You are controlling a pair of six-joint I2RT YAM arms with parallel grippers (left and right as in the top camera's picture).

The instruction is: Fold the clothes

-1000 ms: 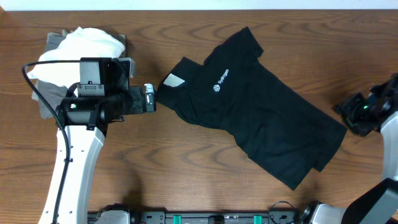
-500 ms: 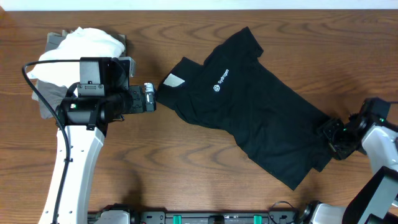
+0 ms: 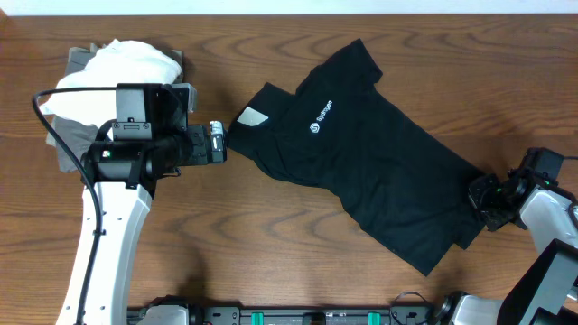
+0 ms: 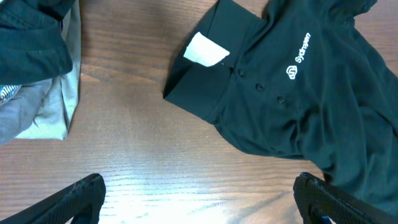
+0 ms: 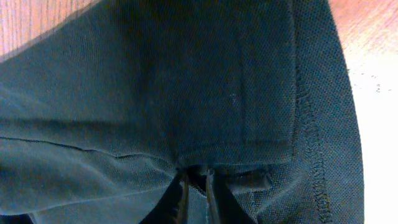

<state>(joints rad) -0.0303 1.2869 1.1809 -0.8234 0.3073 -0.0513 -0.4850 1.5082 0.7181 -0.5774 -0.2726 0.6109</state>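
The right hand (image 5: 194, 186) pinches a fold of the black shirt (image 5: 186, 93) (stitched hem (image 5: 309, 124) at right); worktop (image 5: 373, 81) shows beyond the hem.

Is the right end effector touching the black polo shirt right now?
Touching. In the right wrist view the right end effector pinches a fold of the black polo shirt near its stitched hem, with no gap.

A brown wood-grain tabletop (image 3: 271, 253) spreads across the overhead view, and soft glare (image 4: 186, 190) lies on it below the left wrist camera. A pale strip (image 3: 361, 5) along its far edge may be wall.
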